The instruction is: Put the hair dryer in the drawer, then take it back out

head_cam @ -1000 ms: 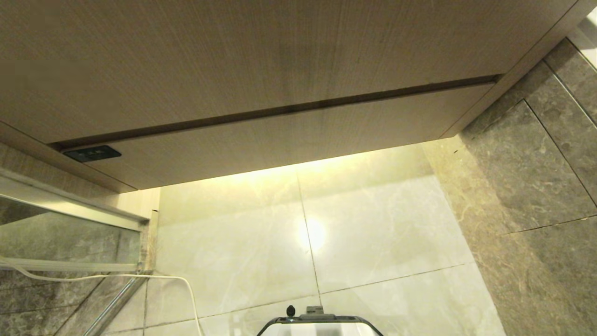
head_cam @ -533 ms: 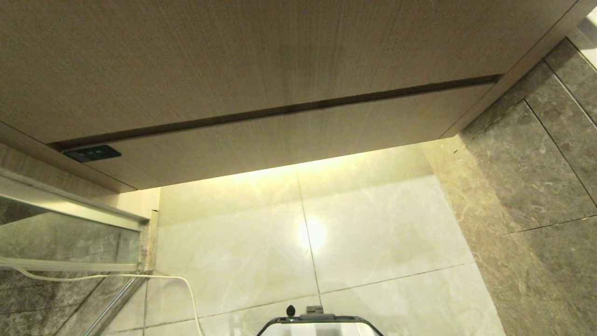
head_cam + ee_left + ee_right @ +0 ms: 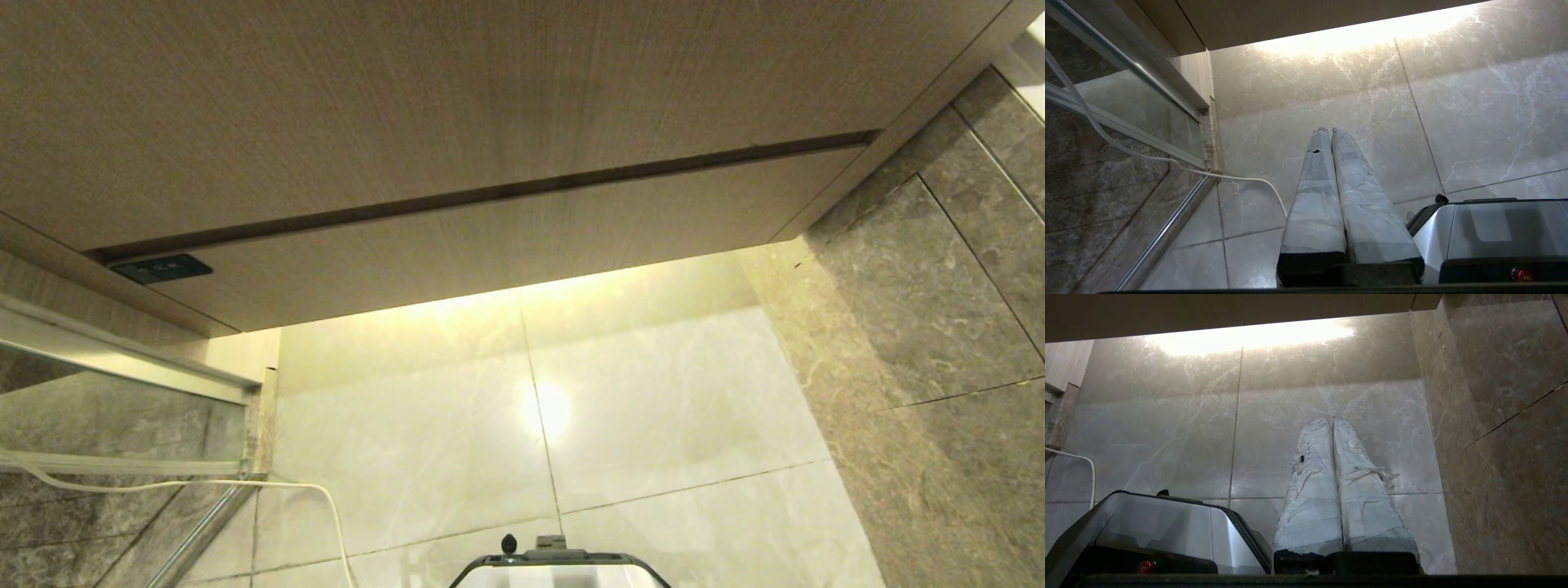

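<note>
Drawer sits shut under the taller panel; dryer unseen; left claw and right claw hang clenched, empty, over floor, seemingly parked.

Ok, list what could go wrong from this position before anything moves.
1. The drawer is shut flush with no handle, so a gripper may slip trying to pull it open.
2. The white cable trails across the floor beside the robot's base; driving could snag it.
3. The hair dryer is in no view, and both the left gripper and right gripper hang shut and empty near the floor.
</note>
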